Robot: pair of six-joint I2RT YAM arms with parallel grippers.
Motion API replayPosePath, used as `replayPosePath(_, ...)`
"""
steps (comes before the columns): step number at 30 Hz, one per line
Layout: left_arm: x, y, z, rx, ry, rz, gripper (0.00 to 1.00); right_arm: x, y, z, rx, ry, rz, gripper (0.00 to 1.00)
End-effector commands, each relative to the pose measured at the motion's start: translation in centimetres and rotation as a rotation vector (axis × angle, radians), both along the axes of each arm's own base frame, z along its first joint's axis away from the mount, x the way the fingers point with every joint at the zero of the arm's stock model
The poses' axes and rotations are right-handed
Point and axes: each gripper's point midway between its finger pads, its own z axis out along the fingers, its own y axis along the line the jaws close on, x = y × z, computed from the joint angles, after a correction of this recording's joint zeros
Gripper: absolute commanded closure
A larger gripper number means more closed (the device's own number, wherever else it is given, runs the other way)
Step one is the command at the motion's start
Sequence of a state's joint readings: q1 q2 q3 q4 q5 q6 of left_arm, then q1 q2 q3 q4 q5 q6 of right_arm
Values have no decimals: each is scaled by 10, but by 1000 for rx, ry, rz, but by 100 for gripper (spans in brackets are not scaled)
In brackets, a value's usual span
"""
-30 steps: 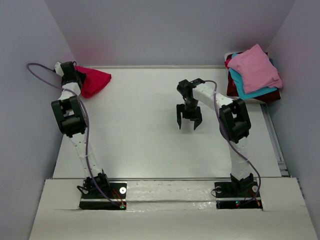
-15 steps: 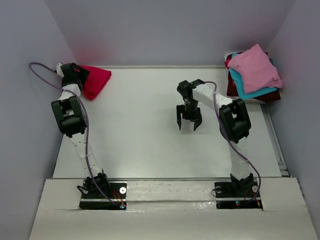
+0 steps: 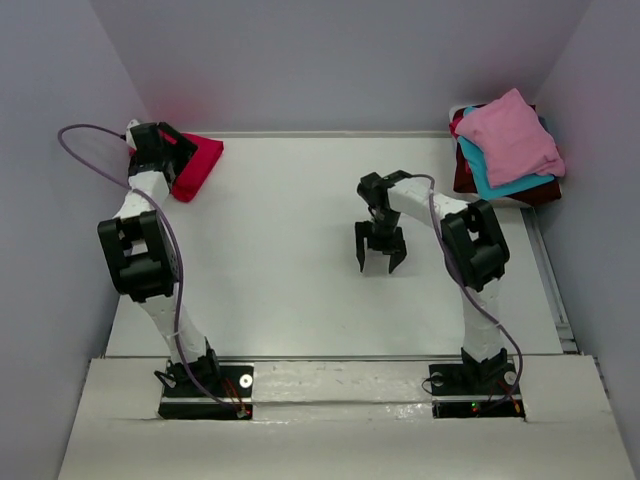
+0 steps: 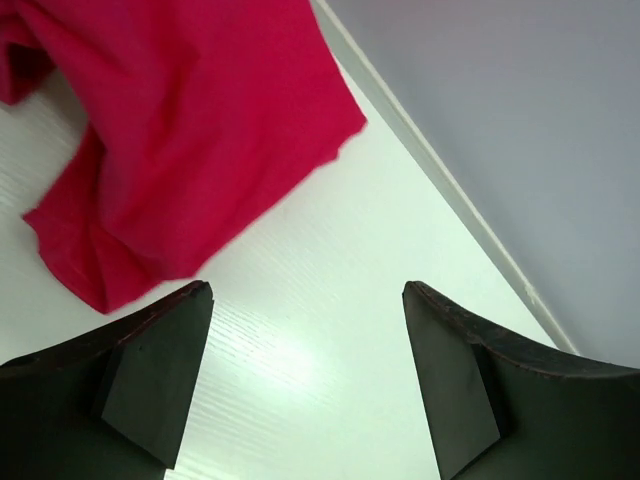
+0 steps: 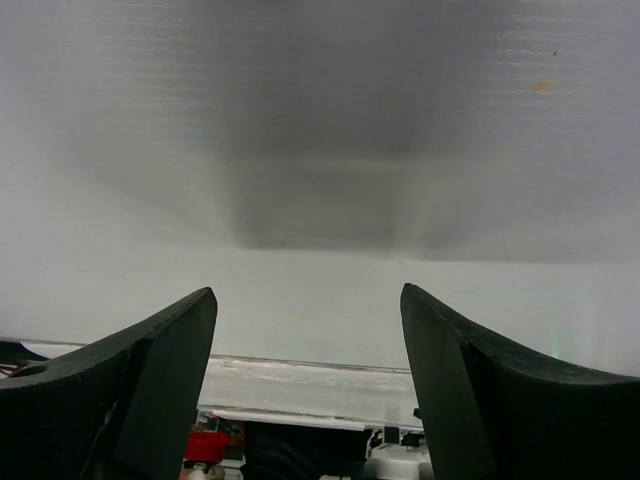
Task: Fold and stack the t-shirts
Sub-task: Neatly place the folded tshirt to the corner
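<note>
A crimson-red t-shirt lies bunched in the far left corner of the white table. My left gripper hovers right beside it, open. In the left wrist view the red t-shirt fills the upper left, and the left gripper has only bare table between its fingers. Three more t-shirts are piled at the far right: pink on top, teal under it, dark maroon lowest. My right gripper hangs open over the table's middle, its fingers pointing down with nothing held.
The back wall meets the table just behind the red shirt. The left side wall stands close to the left arm. A metal rail runs along the table's right edge. Both arm bases sit on the near ledge.
My left gripper has opened and let go of the red t-shirt, which now rests in the corner. The left arm lifted slightly, its gripper moving to the right. The right gripper drifted a little nearer.
</note>
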State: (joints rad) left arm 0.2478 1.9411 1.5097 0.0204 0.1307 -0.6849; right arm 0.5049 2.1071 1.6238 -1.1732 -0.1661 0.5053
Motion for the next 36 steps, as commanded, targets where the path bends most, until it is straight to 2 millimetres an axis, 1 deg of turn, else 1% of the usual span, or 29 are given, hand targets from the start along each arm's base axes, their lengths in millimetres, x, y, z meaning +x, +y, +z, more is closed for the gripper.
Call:
replayPosePath(1,-9,-37,12,53,1,-65,12,4,11,19,70,-83,6,20)
replayPosePath(2,-7,-36,10,52,4,-62,12,3,11,19,72,-82,6,20)
replayPosePath(3,0,-40,16,58,-12,-68,13,3,11,21,77,-88,6,20)
replayPosePath(4,5,-39,6,56,4,-66,13,2,10,22,77,-89,6,20)
replayPosePath(5,7,-37,-1,56,31,-61,13,1,9,22,76,-90,6,20)
replayPosePath(6,13,-33,4,69,37,-50,13,-1,7,22,70,-88,6,20)
replayPosePath(7,17,-30,-9,74,66,-43,14,-2,7,24,71,-94,6,20)
replayPosePath(8,18,-27,-14,87,84,-37,14,-4,4,23,63,-94,6,20)
replayPosePath(9,22,-23,-10,103,79,-21,14,-5,2,23,58,-93,5,20)
replayPosePath(10,24,-22,-20,105,101,-22,14,-6,2,25,60,-99,3,20)
replayPosePath(11,26,-14,-20,132,113,8,14,-10,-1,23,52,-92,1,20)
replayPosePath(12,27,-12,-23,136,119,12,14,-11,-1,23,51,-94,-1,20)
replayPosePath(13,27,-11,-29,138,132,18,14,-12,-2,23,53,-94,-6,20)
replayPosePath(14,28,-10,-28,144,132,21,14,-13,-2,22,51,-90,-6,20)
replayPosePath(16,28,-4,-36,164,156,37,14,-14,-3,21,49,-83,-9,20)
replayPosePath(17,29,-8,-39,176,170,34,14,-14,-3,21,46,-81,-10,20)
replayPosePath(18,29,-2,-36,198,192,55,14,-14,-2,22,45,-80,-10,20)
replayPosePath(19,28,1,-48,215,234,55,14,-10,-1,24,47,-89,-9,20)
replayPosePath(20,26,4,-50,227,248,62,14,-9,-1,24,45,-89,-8,20)
replayPosePath(21,26,0,-51,240,258,58,14,-9,-1,24,40,-87,-5,20)
replayPosePath(24,23,7,-52,271,268,84,14,-6,1,23,40,-80,-7,20)
replayPosePath(26,20,10,-59,280,298,88,14,-5,2,23,40,-76,-5,20)
replayPosePath(28,22,12,-59,291,309,93,14,-5,3,22,43,-73,-6,20)
replayPosePath(29,21,12,-68,294,335,85,14,-4,3,23,42,-72,-6,20)
replayPosePath(30,23,13,-66,297,336,88,14,-3,3,23,44,-74,-4,20)
replayPosePath(31,20,14,-75,296,364,86,14,-3,4,23,43,-73,-4,20)
replayPosePath(34,20,14,-79,296,378,87,14,-2,4,22,44,-71,-4,20)
replayPosePath(36,21,12,-90,287,401,75,14,-3,5,22,45,-68,-6,20)
